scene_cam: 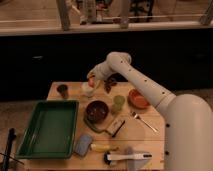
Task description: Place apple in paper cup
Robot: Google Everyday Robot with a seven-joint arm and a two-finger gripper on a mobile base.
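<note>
Table (145,135): I'm working over a crowded top; the green cup (118,103) and dark bowl (97,110) are sitting near.
Paper cup (88,90): standing light, I'm judging a nudge tips it.
Gripper (93,80): hovering over the cup, seemingly closed on the fruit.
Apple (91,80): sitting just above the rim; releasing off-centre, I'm risking a bounce-out.

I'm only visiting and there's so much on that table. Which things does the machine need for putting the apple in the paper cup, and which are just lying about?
Part of the job:
apple, at the gripper above the cup
paper cup

Just lying about:
green tray
dark bowl
pale green cup
orange bowl
small brown cup
fork
</note>
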